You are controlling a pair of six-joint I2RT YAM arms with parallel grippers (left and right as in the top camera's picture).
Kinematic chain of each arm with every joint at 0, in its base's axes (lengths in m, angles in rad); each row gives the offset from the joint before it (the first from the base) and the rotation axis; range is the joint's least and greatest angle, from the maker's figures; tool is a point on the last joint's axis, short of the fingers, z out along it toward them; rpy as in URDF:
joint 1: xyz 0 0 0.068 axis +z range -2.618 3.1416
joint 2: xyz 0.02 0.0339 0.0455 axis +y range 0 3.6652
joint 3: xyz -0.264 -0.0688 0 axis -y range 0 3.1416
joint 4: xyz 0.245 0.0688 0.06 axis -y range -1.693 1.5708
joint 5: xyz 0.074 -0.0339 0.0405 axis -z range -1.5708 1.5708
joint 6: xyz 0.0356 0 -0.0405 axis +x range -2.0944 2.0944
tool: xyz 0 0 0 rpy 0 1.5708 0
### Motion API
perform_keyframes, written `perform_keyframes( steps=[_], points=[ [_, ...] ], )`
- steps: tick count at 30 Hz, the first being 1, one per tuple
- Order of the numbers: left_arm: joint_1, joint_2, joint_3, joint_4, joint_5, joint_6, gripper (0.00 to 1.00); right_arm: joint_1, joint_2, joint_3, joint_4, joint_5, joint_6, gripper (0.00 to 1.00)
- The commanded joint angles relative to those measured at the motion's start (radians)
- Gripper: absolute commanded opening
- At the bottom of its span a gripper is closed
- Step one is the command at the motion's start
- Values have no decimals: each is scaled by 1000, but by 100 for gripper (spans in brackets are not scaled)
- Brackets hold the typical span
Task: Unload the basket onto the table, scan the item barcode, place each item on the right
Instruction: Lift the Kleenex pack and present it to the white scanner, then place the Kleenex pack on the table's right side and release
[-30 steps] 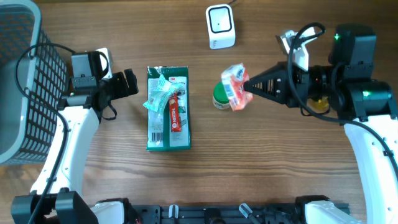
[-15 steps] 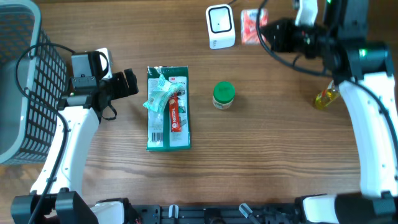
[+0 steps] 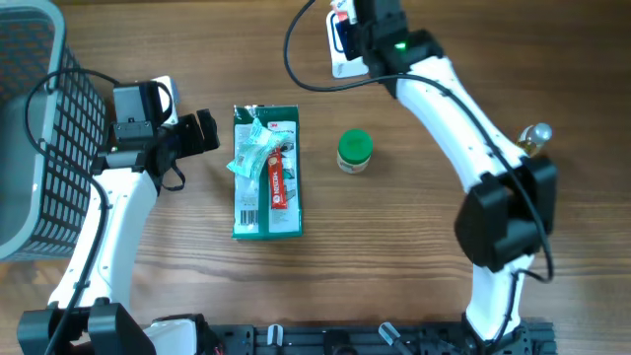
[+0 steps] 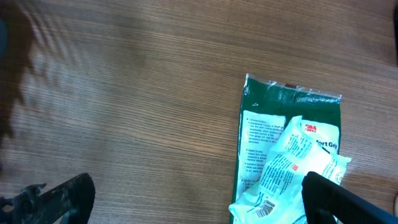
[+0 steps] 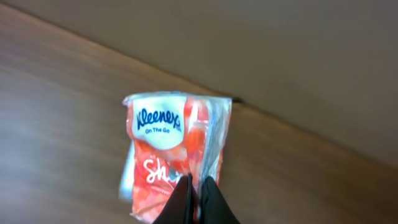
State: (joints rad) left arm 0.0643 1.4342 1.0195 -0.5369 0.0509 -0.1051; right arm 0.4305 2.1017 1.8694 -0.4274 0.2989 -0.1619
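Right wrist cam: right tool (image 5: 198, 198) pinching Kleenex pack (image 5: 163, 149) at btm edge; pack sticks out fwd of tips. Left tool (image 3: 202, 130) spread wide, nothing held.

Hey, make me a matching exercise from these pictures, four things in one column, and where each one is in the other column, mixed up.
1. Kleenex pack
2. green-lidded jar
3. green package
4. basket

A. at the table's left edge
B. pinched in the shut right gripper
C. lying flat before the open left gripper, white pouch on top
D. standing alone mid-table

Pairs: 1-B, 2-D, 3-C, 4-A.
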Motion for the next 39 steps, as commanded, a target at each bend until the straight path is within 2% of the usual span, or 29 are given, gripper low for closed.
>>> perform_keyframes(
  steps=[1,3,7,9,18,22,27,30,33,36,39],
  points=[
    [-3,-14,15,2,5,23,100,27,95,15,95,230,-164,4],
    [-3,-14,15,2,5,23,100,42,150,15,190,312,-275,4],
    [-3,-14,15,2,5,23,100,63,209,14,257,365,-443,4],
    [-3,-14,15,2,5,23,100,64,236,14,274,386,-484,4],
    [-3,-14,15,2,5,23,100,64,268,14,275,385,-485,4],
    [-3,-14,15,2,5,23,100,64,178,14,262,385,-365,4],
    [-3,-14,15,2,5,23,100,56,-77,14,-17,311,-176,4],
    [-3,-14,15,2,5,23,100,25,-214,14,-301,284,0,4],
    [-3,-14,15,2,5,23,100,-70,-306,14,-619,105,193,4],
    [-3,-14,15,2,5,23,100,-182,-307,6,-809,-114,225,6],
    [-3,-14,15,2,5,23,100,-283,-306,-96,-865,-229,227,11]
  ],
)
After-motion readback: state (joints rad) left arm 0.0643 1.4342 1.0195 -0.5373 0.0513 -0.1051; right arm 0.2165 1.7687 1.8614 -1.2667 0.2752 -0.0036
